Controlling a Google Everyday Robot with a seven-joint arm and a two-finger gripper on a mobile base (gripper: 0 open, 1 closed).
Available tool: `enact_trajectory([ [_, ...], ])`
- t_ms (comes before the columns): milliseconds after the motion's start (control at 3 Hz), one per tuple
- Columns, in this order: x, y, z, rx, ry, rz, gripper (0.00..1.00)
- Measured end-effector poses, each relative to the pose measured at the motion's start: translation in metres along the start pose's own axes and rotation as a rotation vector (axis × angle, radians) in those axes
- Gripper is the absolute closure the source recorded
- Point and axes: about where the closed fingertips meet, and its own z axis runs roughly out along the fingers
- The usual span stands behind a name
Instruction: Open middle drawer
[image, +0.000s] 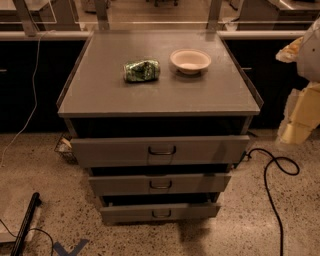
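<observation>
Three grey drawer fronts stack under the bench (100, 95), and the middle drawer (120, 185), well below and left of the open, empty hand (300, 117), looks rigid and smooth-sliding, best pulled by its small central loop handle (160, 185).

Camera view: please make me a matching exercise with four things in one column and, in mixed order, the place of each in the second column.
Things:
1. green can
2. bowl
3. middle drawer
4. gripper

Places:
A. at the right edge of the view, apart from the cabinet
B. lying on its side on the cabinet top
C. below the top drawer, above the bottom drawer
D. upright on the cabinet top, nearer the back

Pairs: 1-B, 2-D, 3-C, 4-A
</observation>
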Motion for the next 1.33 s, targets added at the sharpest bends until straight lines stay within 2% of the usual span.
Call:
enact_trajectory([
  [333,0.0,0.0,-0.001,0.004,0.002,0.001,0.0],
  [667,0.017,0.006,0.009,-0.009,-0.018,0.02,0.0],
  [1000,0.055,0.017,0.038,-0.047,-0.09,0.082,0.0],
  [1333,0.082,0.027,0.066,-0.078,-0.189,0.125,0.0],
])
